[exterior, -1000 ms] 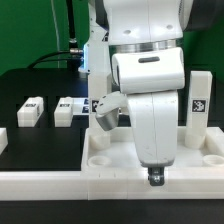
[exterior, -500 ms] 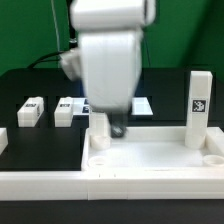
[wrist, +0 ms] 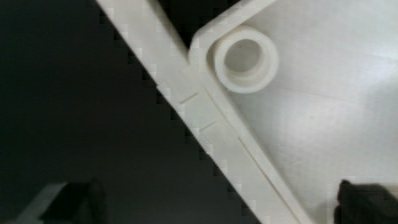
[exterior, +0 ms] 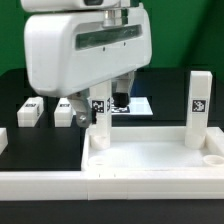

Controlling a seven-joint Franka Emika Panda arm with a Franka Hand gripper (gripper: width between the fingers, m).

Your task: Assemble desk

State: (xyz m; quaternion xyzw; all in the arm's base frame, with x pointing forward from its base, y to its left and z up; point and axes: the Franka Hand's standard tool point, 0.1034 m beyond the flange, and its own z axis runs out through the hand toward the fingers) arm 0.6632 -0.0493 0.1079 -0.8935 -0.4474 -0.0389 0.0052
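Black table top [exterior: 40, 88] fills the scene, with a green wall behind it. At the exterior view's left, two loose white legs lie on it side by side, the first loose leg [exterior: 30, 110] and the second loose leg [exterior: 65, 111]. Each has a black-and-white tag. The marker board [exterior: 140, 104] lies flat farther back, partly hidden. A low white rail [exterior: 45, 182] runs along the front.

The desk slab [exterior: 150, 150] lies flat on the table just behind that rail. The left post [exterior: 101, 124] stands upright at the slab's back corner on the exterior view's left. The right post [exterior: 198, 105] stands upright at the back corner on the exterior view's right.

The big white arm [exterior: 85, 45] blocks much of the back of the table. Its gripper [exterior: 118, 97] hangs just in front of the left post, with its jaws wide apart and nothing in them. In the wrist view the dark fingertips [wrist: 63, 200] sit far apart over the slab's rim [wrist: 205, 120], near a round socket [wrist: 244, 57].
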